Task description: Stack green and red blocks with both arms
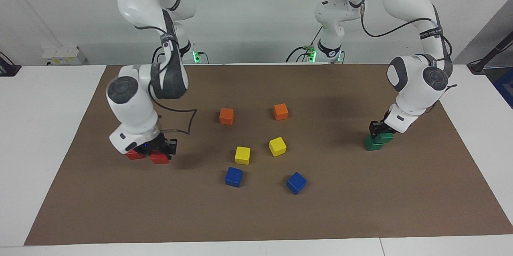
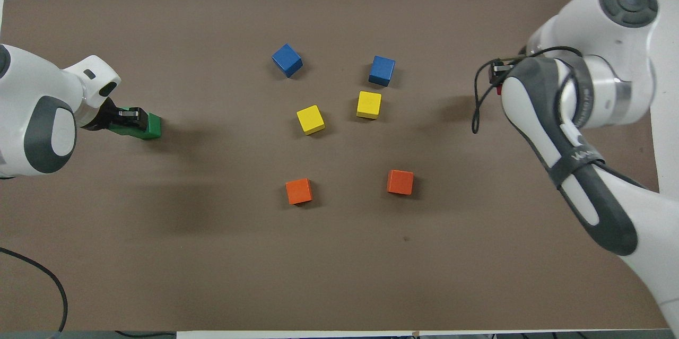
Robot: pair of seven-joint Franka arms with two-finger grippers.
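In the facing view, your right hand (image 1: 158, 152) is clamped on a red block (image 1: 160, 159) just beside the other red block (image 1: 134, 155); next, centre it on top. Your left hand (image 1: 378, 130) grips the upper green block (image 1: 384, 137) atop the lower one (image 1: 371, 145). From overhead, your left hand (image 2: 123, 116) covers the green stack (image 2: 149, 126), so release calls for square alignment.

Left gripper (image 2: 139, 118) clamps a green block (image 2: 150, 125) at the left arm's end of the brown mat (image 2: 212, 254); blue, yellow, orange cubes mid-mat; right arm (image 2: 573, 132) over its own end.
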